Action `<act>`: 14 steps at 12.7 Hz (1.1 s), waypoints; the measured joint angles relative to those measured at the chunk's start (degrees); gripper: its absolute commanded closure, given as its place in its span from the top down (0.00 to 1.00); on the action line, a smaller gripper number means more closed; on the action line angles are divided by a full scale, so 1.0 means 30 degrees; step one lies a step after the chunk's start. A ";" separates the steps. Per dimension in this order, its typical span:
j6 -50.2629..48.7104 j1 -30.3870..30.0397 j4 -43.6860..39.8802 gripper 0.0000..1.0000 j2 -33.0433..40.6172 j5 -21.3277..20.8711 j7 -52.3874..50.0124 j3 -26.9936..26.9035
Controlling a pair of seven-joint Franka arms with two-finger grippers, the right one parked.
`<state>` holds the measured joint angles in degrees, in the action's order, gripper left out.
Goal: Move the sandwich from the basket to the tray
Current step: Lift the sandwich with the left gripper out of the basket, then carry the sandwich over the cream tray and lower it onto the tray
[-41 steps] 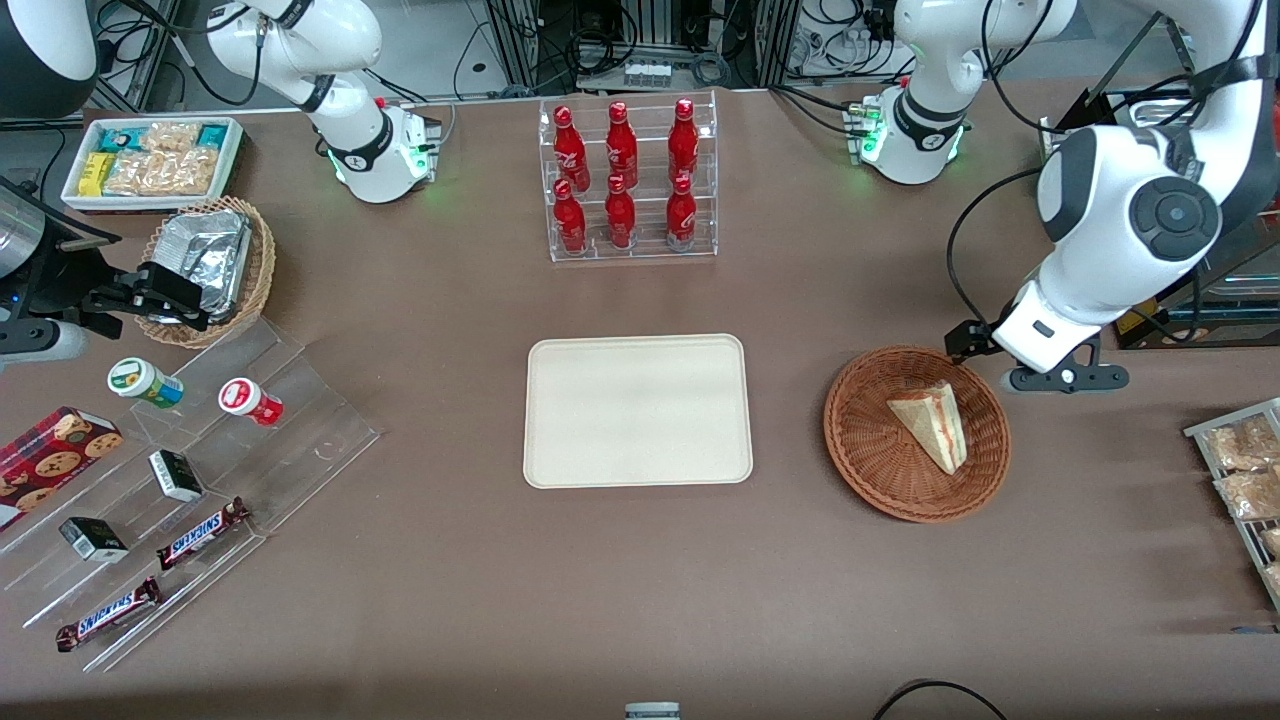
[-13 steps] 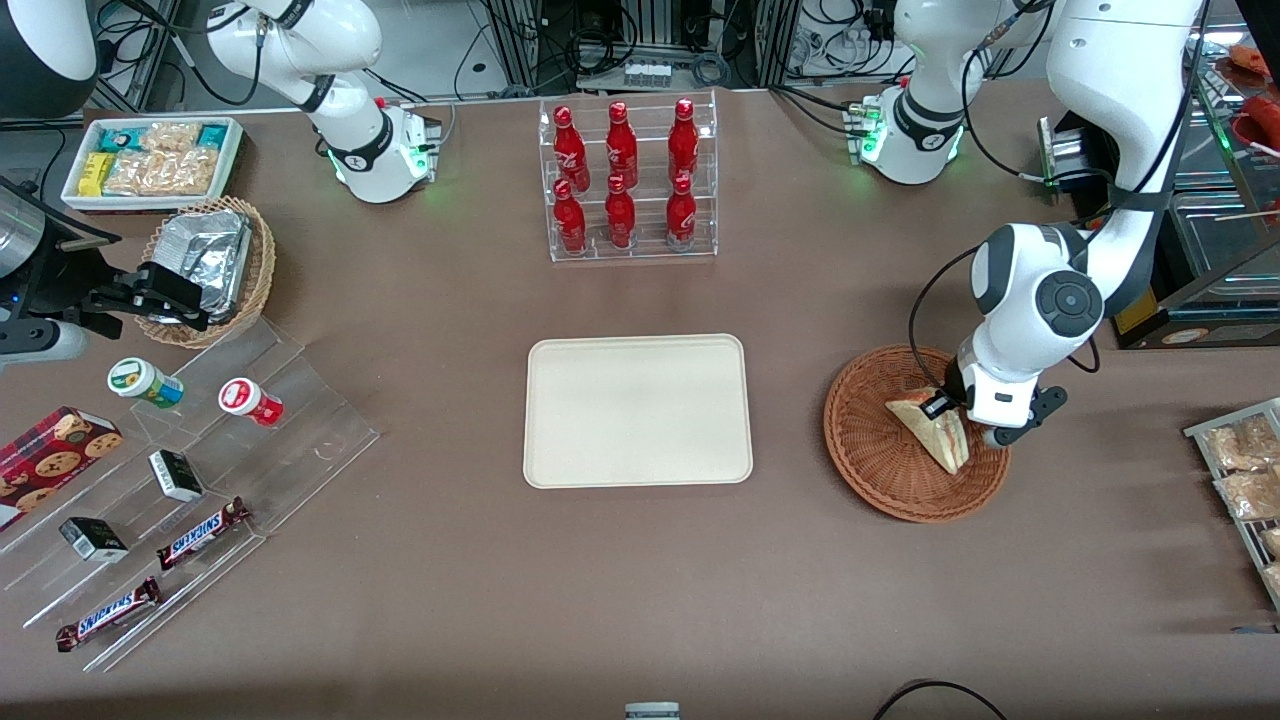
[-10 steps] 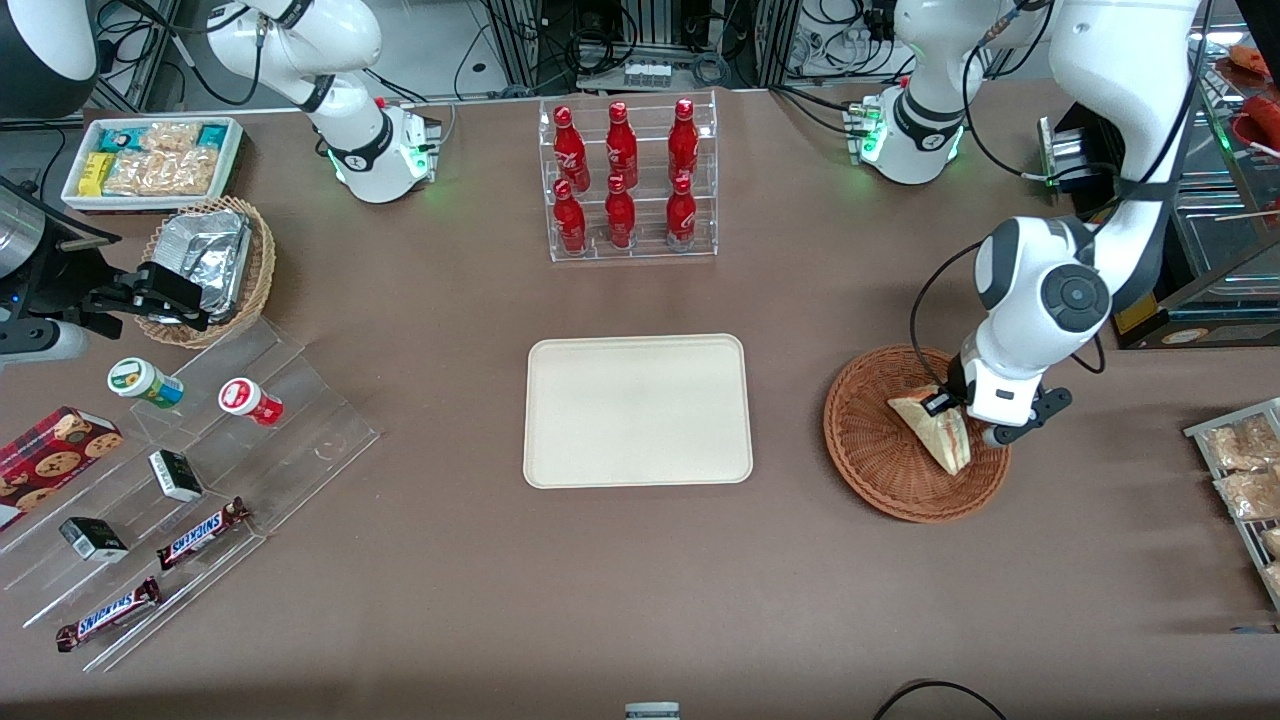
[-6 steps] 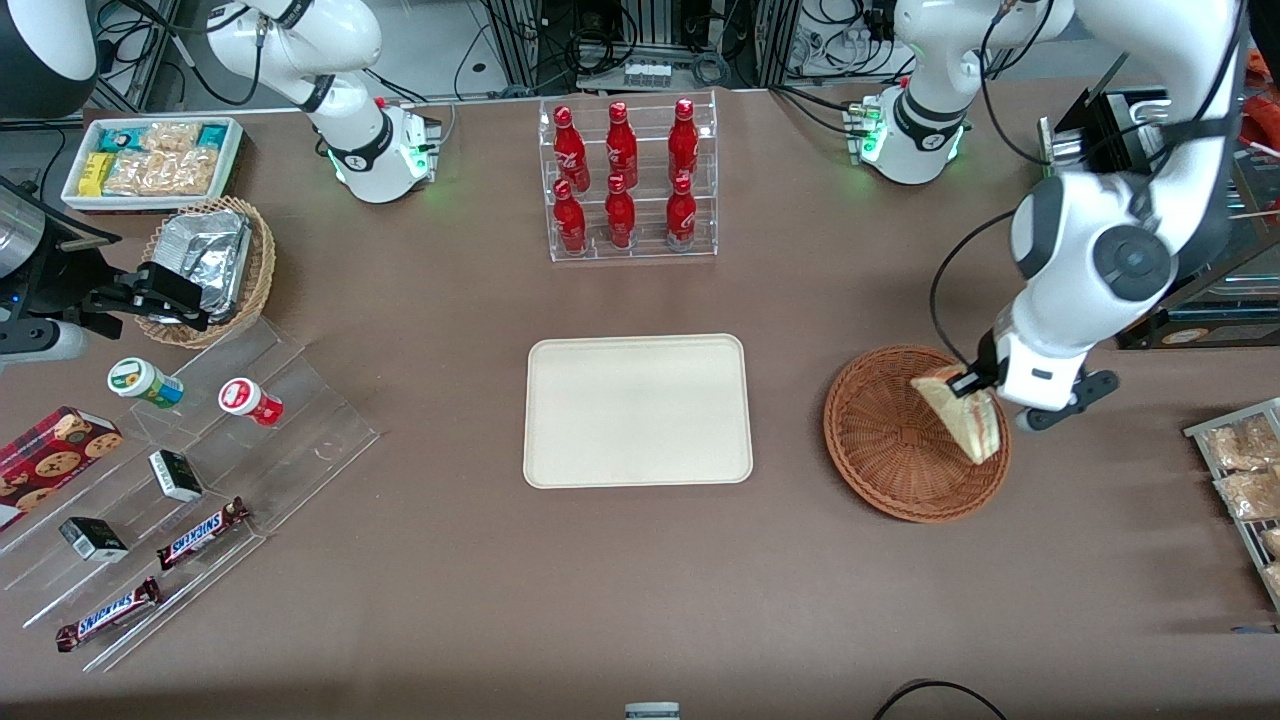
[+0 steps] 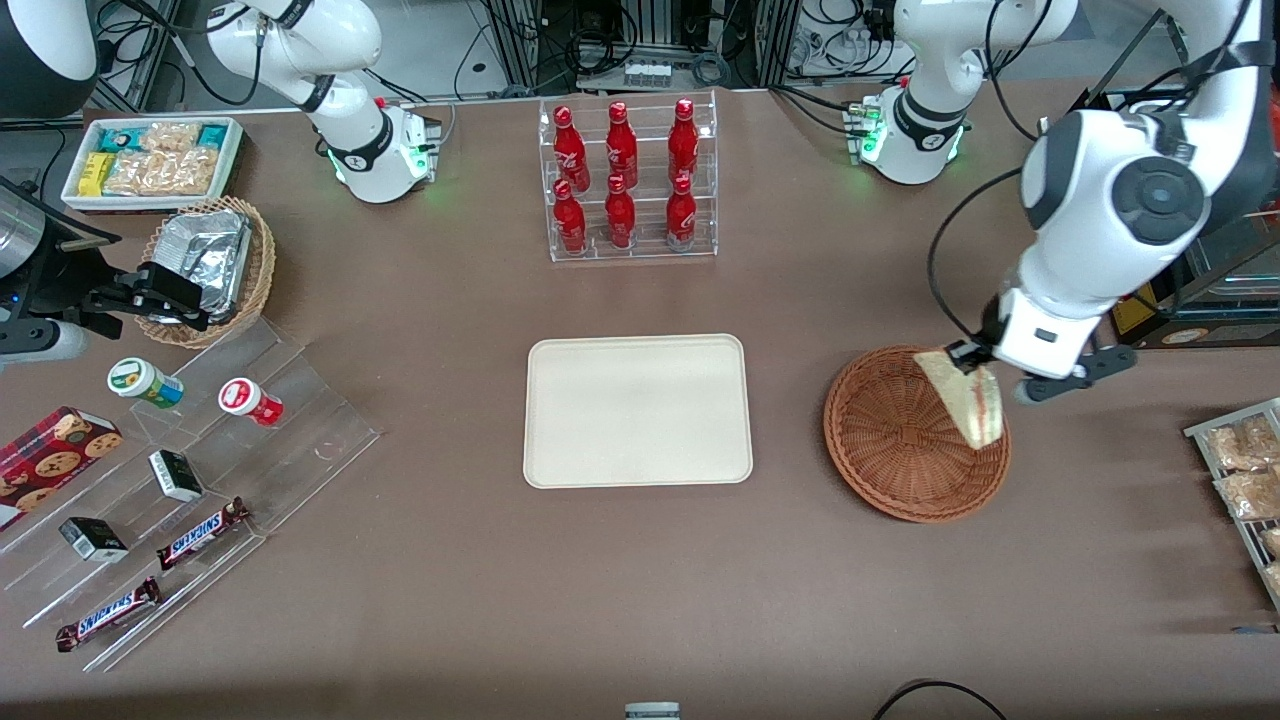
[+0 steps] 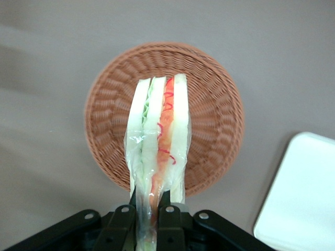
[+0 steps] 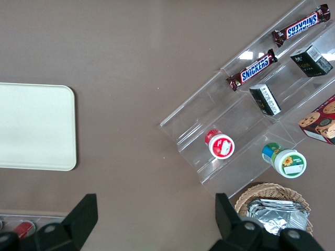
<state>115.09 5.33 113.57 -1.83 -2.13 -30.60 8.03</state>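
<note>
**Sandwich held in my gripper above the basket**

The sandwich (image 5: 966, 396) hangs in the air from my gripper (image 5: 968, 352), pinched at one bread corner, with its point drooping down. In my wrist view the sandwich (image 6: 158, 151) stands edge-on straight out from my gripper (image 6: 147, 214), bread slices on the outside, green, orange and red filling between, all wrapped in clear film. My fingers (image 6: 121, 222) press the wedge from both flat sides, closed narrowly on it.

Directly below the sandwich is the basket (image 5: 890, 470). In the front view the wedge shows over the basket's rim at about 2 o'clock from the basket's middle. In my wrist view the basket (image 6: 209, 94) has nothing lying in it, and the sandwich is lifted clear of its weave.

The tray (image 5: 637, 411) lies flat on the counter (image 5: 640, 580) at roughly 9 o'clock from the basket in the front view, with a strip of bare counter between the two. Two rounded corners of the tray (image 6: 301, 204) show in my wrist view, apart from the basket's rim. The tray's surface is plain.

Around that stretch: a clear rack of red bottles (image 5: 626, 178) stands at 12 o'clock from the tray, farther from the front camera and apart from the tray's edge. A wire rack of snack bags (image 5: 1245, 475) sits at 3 o'clock from the basket, at the working arm's end of the counter. Clear stepped shelves with candy bars and small tubs (image 5: 190, 480) lie toward the parked arm's end, well apart from the tray.
</note>
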 measured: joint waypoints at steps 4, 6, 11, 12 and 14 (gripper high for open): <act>-0.0002 0.1900 0.0000 0.00 0.0001 0.0002 0.0439 0.0767; -0.0001 0.3093 0.0012 0.00 -0.0015 0.0008 0.0478 0.0882; 0.0794 0.5408 0.0055 0.00 -0.0764 0.0010 0.0480 0.0900; 0.1069 0.5546 0.0058 0.00 -0.1007 0.0010 0.0482 0.0898; 0.1810 0.5698 0.0049 0.00 -0.1655 0.0067 0.0464 0.0945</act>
<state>120.52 22.43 113.72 -6.79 -1.93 -29.20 10.86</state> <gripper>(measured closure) 0.859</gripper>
